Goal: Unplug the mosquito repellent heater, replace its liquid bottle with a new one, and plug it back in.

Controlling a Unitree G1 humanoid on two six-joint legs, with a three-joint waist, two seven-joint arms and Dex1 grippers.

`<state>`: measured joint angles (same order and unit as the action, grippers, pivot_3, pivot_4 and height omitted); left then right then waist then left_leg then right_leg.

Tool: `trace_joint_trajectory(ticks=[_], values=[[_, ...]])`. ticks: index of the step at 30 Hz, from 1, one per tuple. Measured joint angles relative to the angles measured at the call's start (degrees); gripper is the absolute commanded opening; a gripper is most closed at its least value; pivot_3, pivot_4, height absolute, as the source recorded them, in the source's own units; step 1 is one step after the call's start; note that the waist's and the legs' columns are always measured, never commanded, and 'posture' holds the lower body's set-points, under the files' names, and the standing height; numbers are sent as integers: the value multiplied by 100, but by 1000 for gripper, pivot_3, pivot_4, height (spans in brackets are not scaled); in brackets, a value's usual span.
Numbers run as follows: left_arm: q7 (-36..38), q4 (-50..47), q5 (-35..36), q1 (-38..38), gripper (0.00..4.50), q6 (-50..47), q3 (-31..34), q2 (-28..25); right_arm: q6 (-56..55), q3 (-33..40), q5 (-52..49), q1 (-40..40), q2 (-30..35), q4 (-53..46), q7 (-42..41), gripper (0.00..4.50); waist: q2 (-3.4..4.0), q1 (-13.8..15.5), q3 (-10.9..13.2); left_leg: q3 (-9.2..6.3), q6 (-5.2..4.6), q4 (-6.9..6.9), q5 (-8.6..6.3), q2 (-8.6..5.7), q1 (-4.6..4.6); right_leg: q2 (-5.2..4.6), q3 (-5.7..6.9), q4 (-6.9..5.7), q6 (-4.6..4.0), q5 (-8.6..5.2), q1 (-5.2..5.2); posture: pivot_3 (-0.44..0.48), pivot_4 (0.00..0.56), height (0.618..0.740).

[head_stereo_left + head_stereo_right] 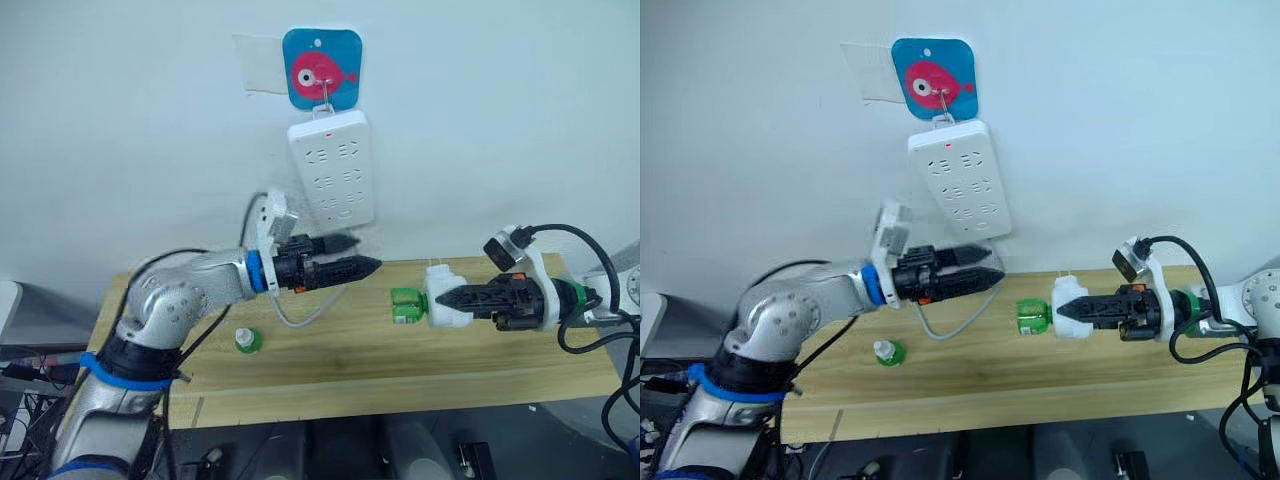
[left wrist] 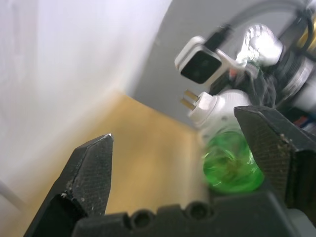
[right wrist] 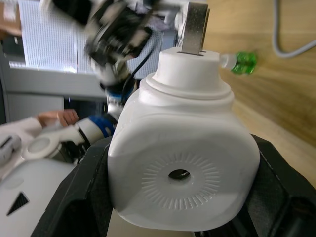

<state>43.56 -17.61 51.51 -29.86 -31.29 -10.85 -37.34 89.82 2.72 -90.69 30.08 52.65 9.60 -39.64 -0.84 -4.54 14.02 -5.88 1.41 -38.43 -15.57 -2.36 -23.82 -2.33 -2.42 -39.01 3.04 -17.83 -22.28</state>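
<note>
My right gripper (image 1: 445,298) is shut on the white mosquito repellent heater (image 1: 447,297) and holds it above the wooden table (image 1: 400,370). The heater's prongs point up toward the wall. The green liquid bottle (image 1: 407,305) sticks out of the heater's end, toward my left gripper. My left gripper (image 1: 368,252) is open, a short gap to the left of the bottle and slightly higher. In the left wrist view the bottle (image 2: 232,165) lies just beyond one of the fingers (image 2: 276,148). The new one (image 1: 247,340), green with a white cap, stands on the table under my left forearm.
A white power strip (image 1: 332,168) hangs on the wall from a blue fish hook (image 1: 320,68), above my left gripper. Its grey cable (image 1: 300,315) loops down onto the table behind my left gripper. A person's hand (image 3: 52,117) appears in the right wrist view.
</note>
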Motion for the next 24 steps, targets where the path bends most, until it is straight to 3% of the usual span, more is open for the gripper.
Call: trace_joint_trajectory(ticks=[1,3,5,8,11,16,24], values=[[498,-43,-893,279,4490,1219,-138,-3,25,11,7,39,-57,30,10,3038,2,-9,-1,8,-1,5,-1,3,4,-6,-6,5,1,1,0,-100,247,740],[1118,95,-2021,749,4490,2868,-362,71,75,56,23,36,-109,77,17,3038,0,0,0,12,-4,19,-2,3,4,-10,-9,6,1,1,-4,-102,250,740],[1438,555,-2793,842,4490,4274,-410,398,111,59,58,39,-165,87,31,3038,0,43,0,-4,-24,15,-13,3,-1,-17,-9,6,-4,4,-5,-106,250,740],[1649,1280,-3642,710,4490,6246,-399,677,187,66,60,58,-197,87,52,3038,0,132,0,-10,-24,6,-13,3,-3,-20,-5,3,-6,8,-3,-109,254,740],[1658,2026,-4236,586,4490,7594,-405,890,212,79,59,78,-200,87,71,3038,0,151,0,-9,-25,-1,-14,-5,-6,-30,-4,6,3,13,-2,-114,252,740],[1344,3029,-4970,216,4490,8879,-481,1262,220,78,30,93,-215,86,133,3038,-1,138,0,-11,-27,-10,-14,-6,-9,-31,0,2,6,15,-2,-120,254,740],[503,3693,-5751,-242,4490,9820,-538,1620,217,78,-306,108,-276,18,376,3038,-1,115,1,-13,-28,-13,-14,-5,-10,-29,4,0,7,15,-2,-126,256,740]])
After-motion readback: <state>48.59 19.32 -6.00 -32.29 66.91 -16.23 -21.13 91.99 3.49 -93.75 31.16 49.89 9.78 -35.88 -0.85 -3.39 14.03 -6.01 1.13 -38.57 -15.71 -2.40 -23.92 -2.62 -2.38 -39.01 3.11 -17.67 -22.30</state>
